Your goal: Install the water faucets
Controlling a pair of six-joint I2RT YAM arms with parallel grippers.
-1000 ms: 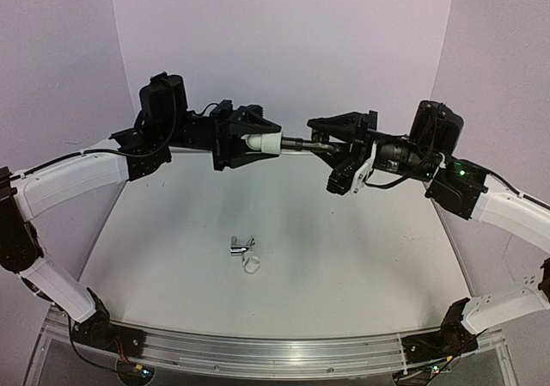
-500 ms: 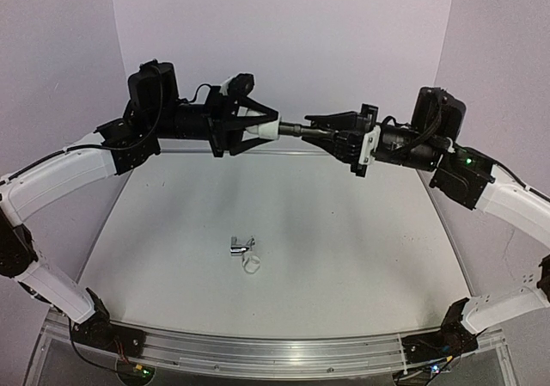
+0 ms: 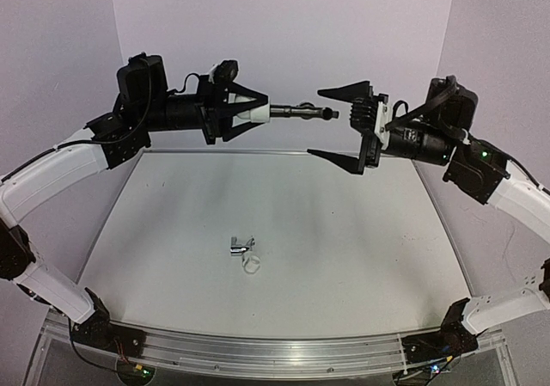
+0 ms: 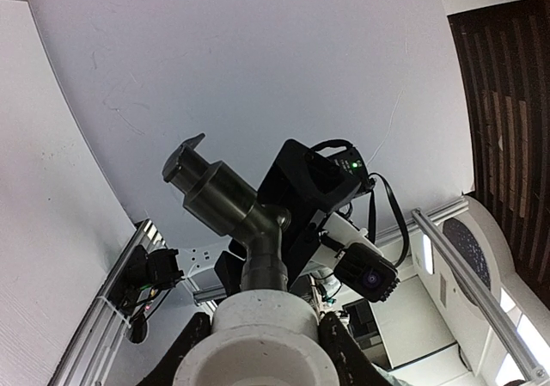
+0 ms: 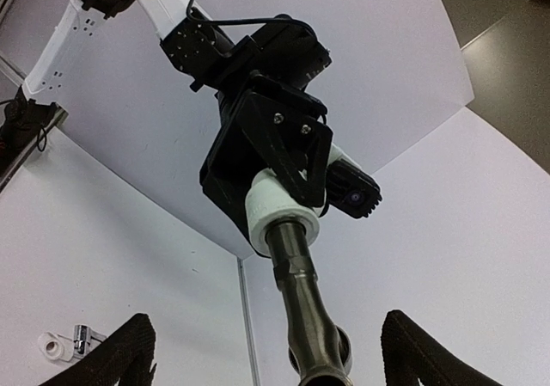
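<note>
A: Room?
B: Plenty. Your black faucet [image 3: 301, 111] hangs high over the table [image 3: 361, 231], stem in the white fitting [image 3: 257, 114] your left gripper [image 3: 254, 111] clamps; chrome faucet [image 3: 241, 246] lies mid-table.
A: Changed?
B: Right gripper [image 3: 314, 121] released it, fingers now spread wide.

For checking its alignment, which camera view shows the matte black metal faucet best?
Top external: the matte black metal faucet appears whole, side-on. Left wrist sees it foreshortened; right wrist crops its free end.
</note>
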